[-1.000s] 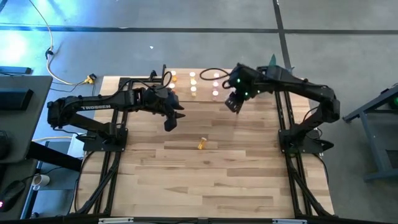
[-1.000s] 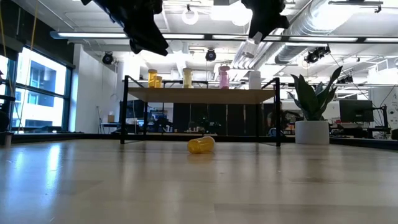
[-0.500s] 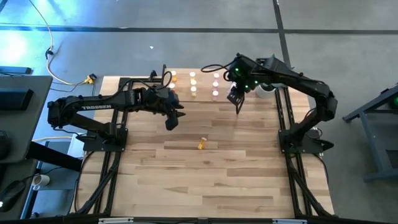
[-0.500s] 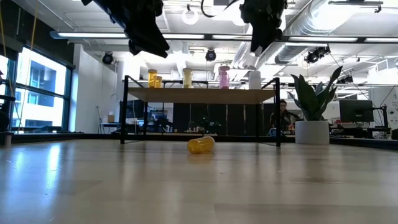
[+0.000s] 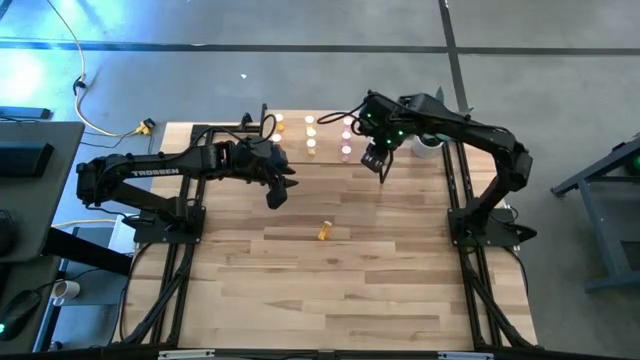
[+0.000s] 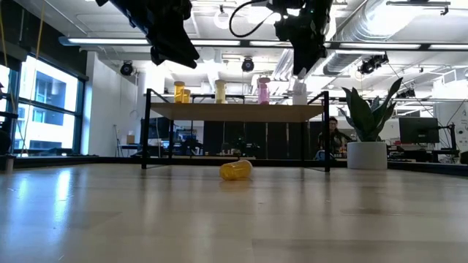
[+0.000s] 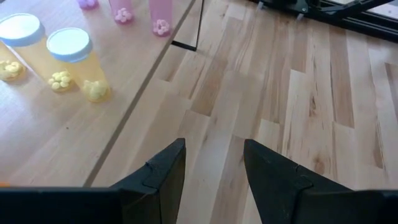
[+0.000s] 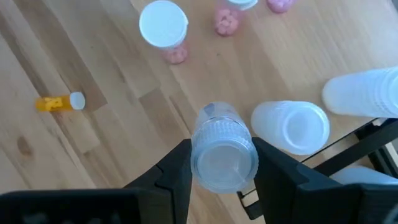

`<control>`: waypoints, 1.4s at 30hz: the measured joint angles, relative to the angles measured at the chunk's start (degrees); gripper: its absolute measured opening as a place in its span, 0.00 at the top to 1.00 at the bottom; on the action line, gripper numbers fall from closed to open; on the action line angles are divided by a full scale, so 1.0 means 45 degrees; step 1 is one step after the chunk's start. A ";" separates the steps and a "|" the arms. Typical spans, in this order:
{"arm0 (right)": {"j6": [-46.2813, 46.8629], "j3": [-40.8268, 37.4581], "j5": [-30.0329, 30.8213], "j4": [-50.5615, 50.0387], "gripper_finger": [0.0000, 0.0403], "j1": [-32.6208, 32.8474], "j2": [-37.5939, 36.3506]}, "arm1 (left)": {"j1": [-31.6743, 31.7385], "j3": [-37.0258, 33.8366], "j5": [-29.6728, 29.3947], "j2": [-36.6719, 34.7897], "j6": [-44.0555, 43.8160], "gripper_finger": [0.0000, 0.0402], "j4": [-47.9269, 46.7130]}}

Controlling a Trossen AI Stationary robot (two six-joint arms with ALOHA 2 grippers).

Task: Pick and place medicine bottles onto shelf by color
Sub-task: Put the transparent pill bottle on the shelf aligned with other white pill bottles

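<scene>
My right gripper (image 5: 382, 165) is shut on a clear bottle with a white cap (image 8: 222, 152), high above the right end of the shelf (image 6: 238, 112); the bottle also shows in the low view (image 6: 298, 70). Yellow (image 7: 78, 59), pink (image 8: 165, 28) and clear bottles (image 8: 292, 127) stand on the shelf. One yellow bottle (image 5: 323, 232) lies on its side on the table. My left gripper (image 7: 211, 163) is open and empty, in the air near the shelf's left end (image 5: 275, 195). My right gripper pinches the clear bottle at its capped upper end (image 8: 224, 163) between its two fingers, one on either side. The fingers come from above and point down. The bottle hangs roughly upright below them, clear of the shelf.
A white plant pot (image 6: 365, 155) stands at the table's far right beside the shelf. The shelf's black legs (image 6: 326, 131) stand at its ends. Bare wooden tabletop (image 5: 350, 290) stretches toward the near edge.
My right gripper has tipped from a slant to point more steeply down and has come down a little over the shelf's right end, carrying the clear bottle, which now hangs more upright.
</scene>
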 joint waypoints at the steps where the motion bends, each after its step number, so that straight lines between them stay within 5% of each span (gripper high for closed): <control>1: 0.0015 0.0000 -0.0003 0.0001 0.69 -0.0028 0.0005 | 0.0000 -0.0003 0.0000 0.0000 0.0000 0.62 0.0000; 42: -0.1579 0.0306 -0.0151 -0.1723 0.69 -0.0500 0.0643 | 0.0000 -0.0005 0.0000 0.0000 -0.0141 0.62 0.0000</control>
